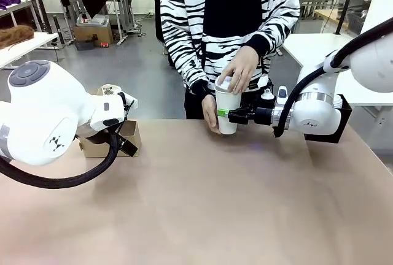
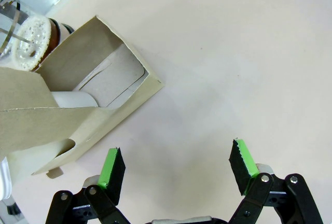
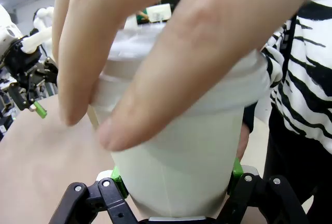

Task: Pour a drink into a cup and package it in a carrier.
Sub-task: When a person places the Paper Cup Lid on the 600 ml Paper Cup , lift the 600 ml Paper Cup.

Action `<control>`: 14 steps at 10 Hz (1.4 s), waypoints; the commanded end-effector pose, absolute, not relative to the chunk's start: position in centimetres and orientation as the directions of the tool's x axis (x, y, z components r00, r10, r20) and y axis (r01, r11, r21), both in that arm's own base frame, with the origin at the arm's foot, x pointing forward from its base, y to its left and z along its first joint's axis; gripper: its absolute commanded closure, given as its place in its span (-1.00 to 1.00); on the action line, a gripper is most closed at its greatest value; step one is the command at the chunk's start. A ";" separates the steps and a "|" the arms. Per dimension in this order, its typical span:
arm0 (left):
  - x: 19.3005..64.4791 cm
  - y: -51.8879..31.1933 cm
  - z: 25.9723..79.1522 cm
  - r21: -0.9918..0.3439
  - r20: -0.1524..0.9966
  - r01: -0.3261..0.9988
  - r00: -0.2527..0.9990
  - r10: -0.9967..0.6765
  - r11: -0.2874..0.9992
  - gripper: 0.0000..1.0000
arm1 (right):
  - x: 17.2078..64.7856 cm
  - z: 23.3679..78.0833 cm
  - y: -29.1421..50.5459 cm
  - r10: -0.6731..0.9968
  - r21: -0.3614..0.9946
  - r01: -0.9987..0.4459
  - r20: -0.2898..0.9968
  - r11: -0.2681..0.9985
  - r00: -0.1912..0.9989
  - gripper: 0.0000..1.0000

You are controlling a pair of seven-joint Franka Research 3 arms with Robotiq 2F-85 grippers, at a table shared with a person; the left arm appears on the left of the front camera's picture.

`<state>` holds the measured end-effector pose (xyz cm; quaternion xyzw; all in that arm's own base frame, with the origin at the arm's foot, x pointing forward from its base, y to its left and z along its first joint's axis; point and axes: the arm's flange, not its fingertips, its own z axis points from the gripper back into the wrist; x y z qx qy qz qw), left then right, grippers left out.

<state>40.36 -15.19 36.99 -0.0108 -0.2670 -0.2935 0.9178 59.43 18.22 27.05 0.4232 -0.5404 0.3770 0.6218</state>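
A white paper cup (image 1: 228, 110) stands at the table's far edge, and my right gripper (image 1: 232, 115) is shut on it from the right. In the right wrist view the cup (image 3: 181, 156) sits between the green pads (image 3: 117, 175) of my right gripper (image 3: 176, 185). The person's hand (image 1: 241, 69) presses a lid (image 3: 129, 73) onto its top while the other hand steadies it. The brown cardboard carrier (image 1: 110, 142) lies at the left. My left gripper (image 2: 178, 168) hangs open just beside the carrier (image 2: 98, 53). The glass carafe (image 2: 13, 22) with the brown drink (image 2: 54, 35) stands behind it.
A white cup-like cylinder (image 2: 75, 99) rests inside the carrier. A black open box (image 1: 342, 121) sits behind my right arm. Bare tan tabletop (image 1: 233, 203) spreads across the middle and front. My left arm's bulky white body (image 1: 49, 118) covers the near left.
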 end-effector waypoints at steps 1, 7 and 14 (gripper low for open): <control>40.3 -15.2 37.0 0.135 0.498 0.545 0.685 -0.532 0.827 -1.00 | 59.4 27.3 18.4 0.023 0.128 -0.924 0.989 0.360 0.146 -0.63; 40.3 -15.2 37.0 0.135 0.498 0.545 0.685 -0.532 0.827 -1.00 | 59.4 27.3 18.4 0.023 0.128 -0.924 0.989 0.360 0.146 -0.63; 40.3 -15.2 37.0 0.135 0.498 0.545 0.685 -0.532 0.827 -1.00 | 59.4 27.3 18.4 0.023 0.128 -0.924 0.989 0.360 0.146 -0.63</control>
